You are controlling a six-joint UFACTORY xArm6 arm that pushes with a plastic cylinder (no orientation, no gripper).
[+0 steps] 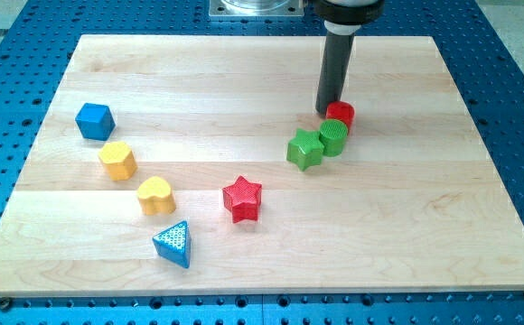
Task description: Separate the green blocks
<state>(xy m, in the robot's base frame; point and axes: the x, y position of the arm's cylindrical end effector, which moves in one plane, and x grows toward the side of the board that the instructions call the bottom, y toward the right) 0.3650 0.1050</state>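
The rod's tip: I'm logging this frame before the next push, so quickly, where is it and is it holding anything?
My tip: holds nothing, having no jaws; it stands against the red cylinder, on its left in the view, just above the green cylinder and green star.

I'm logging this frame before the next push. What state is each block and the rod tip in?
My tip: down, beside red cylinder.
Green cylinder: touching green star and red cylinder.
Red star: alone.
Blue cube, yellow blocks, blue triangle: apart.
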